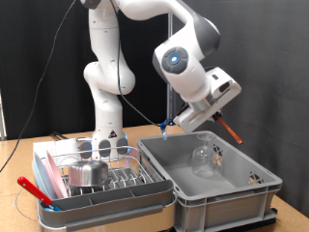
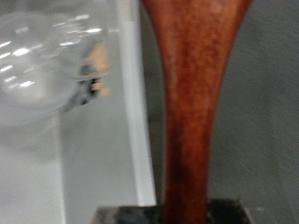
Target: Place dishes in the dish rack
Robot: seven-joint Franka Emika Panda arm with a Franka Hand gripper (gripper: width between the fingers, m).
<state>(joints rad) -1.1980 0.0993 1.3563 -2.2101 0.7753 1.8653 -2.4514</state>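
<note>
My gripper (image 1: 214, 114) hangs above the deep grey crate (image 1: 227, 201) and is shut on a reddish-brown wooden utensil (image 1: 231, 130), which fills the wrist view (image 2: 196, 93). A clear drinking glass (image 1: 204, 157) lies in the crate below the gripper and also shows in the wrist view (image 2: 37, 61). At the exterior view's left stands the dish rack (image 1: 116, 198), a pale tray with wire prongs. A shiny steel bowl (image 1: 88, 174) sits in it. A pink plate (image 1: 42, 174) stands on edge at its left side.
A red-handled tool (image 1: 35, 190) lies across the rack's left corner. A small orange and black patch shows through a slotted opening in the crate's wall, also in the wrist view (image 2: 93, 79). The robot base (image 1: 104, 126) stands behind the rack. A black curtain is behind.
</note>
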